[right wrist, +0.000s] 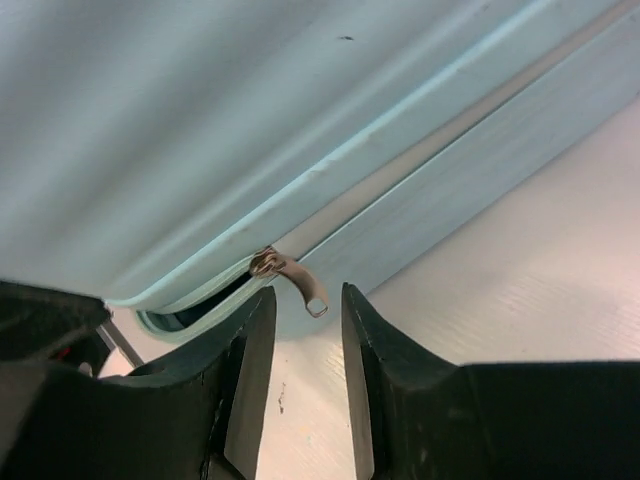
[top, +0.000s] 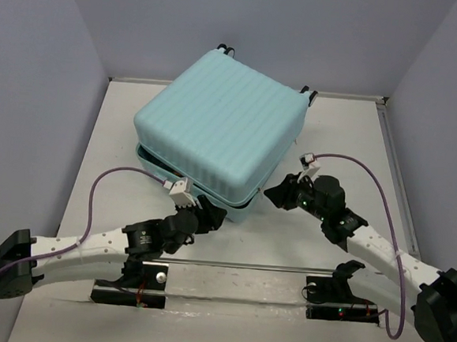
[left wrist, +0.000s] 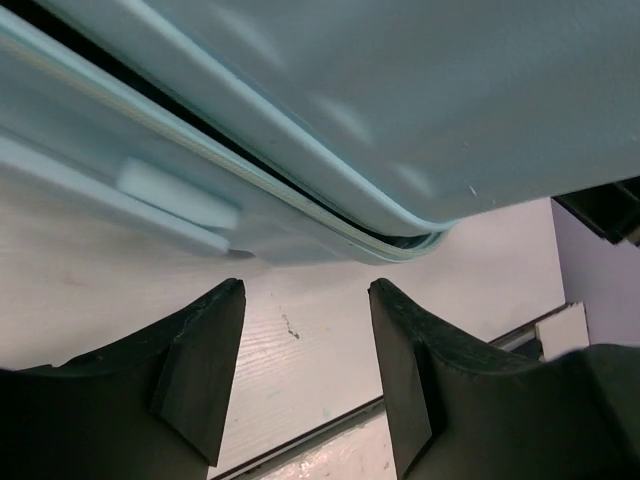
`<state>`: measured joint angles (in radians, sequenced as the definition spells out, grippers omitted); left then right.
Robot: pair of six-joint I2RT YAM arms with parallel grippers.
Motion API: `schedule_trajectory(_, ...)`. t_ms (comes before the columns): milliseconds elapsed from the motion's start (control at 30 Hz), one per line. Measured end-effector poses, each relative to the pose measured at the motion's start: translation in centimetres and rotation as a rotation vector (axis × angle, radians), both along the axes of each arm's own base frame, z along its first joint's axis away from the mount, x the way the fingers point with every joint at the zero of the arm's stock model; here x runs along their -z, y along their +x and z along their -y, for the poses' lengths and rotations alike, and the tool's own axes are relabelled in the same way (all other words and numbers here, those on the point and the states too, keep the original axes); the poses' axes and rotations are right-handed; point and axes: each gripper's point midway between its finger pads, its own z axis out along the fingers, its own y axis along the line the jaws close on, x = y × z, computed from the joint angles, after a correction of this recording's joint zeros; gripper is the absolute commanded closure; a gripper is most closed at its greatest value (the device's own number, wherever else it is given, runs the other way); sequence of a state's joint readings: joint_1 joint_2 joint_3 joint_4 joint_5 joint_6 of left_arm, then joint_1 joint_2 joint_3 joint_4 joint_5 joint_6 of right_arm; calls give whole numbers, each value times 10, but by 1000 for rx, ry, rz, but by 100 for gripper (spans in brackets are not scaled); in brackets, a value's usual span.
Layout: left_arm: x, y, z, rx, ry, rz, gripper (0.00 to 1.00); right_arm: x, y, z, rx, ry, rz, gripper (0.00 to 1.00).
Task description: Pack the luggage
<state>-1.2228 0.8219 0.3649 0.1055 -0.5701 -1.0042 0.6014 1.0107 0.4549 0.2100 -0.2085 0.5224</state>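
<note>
Presently in hand: zipping the luggage [top: 216, 126] shut; its lid is down, with a gap at the near corner.
Luggage position: flat on the surface [top: 349, 141], mid-back.
Right hand [right wrist: 307, 297]: narrowly apart, with the zipper pull [right wrist: 300, 282] at its tips, ungripped.
Left hand [left wrist: 305, 290]: wide apart, empty, beside that corner.
Next move: you likely need to pinch the pull squarely, then draw it along the seam.

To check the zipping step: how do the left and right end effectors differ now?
The left end effector holds its fingers wider apart than the right end effector. The right one has the zipper pull just ahead of its gap; the left one faces a bare corner of the suitcase. Both are open, grip nothing and sit close to the suitcase.
</note>
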Motion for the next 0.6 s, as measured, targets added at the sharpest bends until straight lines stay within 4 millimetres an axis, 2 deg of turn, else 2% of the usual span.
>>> schedule_trajectory(133, 0, 10, -24, -78, -34, -3, 37, -12, -4, 4, -39, -18, 95, 45)
schedule_trajectory(300, 5, 25, -49, -161, -61, -7, 38, 0, -5, 3, -88, -82, 118, 44)
schedule_trajectory(433, 2, 27, -51, -160, -78, -5, 38, 7, -8, -3, -153, -102, 120, 45)
schedule_trajectory(600, 5, 26, -43, -124, -67, -11, 39, 14, -13, -14, -230, -89, 115, 46)
